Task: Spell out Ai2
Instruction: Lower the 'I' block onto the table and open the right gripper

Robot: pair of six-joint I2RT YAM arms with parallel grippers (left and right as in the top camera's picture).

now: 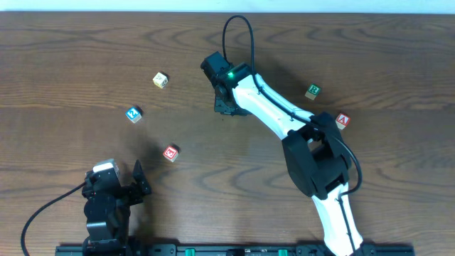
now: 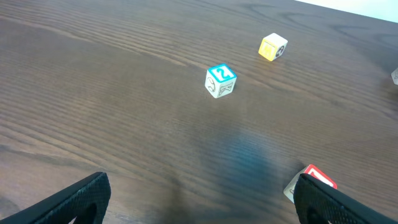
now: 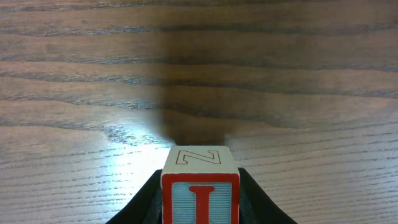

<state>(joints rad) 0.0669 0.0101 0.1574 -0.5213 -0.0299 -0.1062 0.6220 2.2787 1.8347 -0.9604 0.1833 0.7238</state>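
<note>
My right gripper [image 1: 226, 105] [image 3: 200, 199] is shut on the red "I" block [image 3: 200, 186], which fills the bottom of the right wrist view with an outlined letter on its top face; in the overhead view the arm hides it. The red "A" block [image 1: 343, 121] lies at the right. The blue "2" block [image 1: 133, 114] [image 2: 220, 81] lies at the left. My left gripper [image 1: 131, 186] [image 2: 199, 202] is open and empty at the near left, close to a red block [image 1: 170, 152] [image 2: 311, 180].
A yellow block [image 1: 161, 80] [image 2: 272, 47] lies at the far left. A green block [image 1: 313, 91] sits at the far right. The right arm [image 1: 284, 121] stretches diagonally across the table's middle.
</note>
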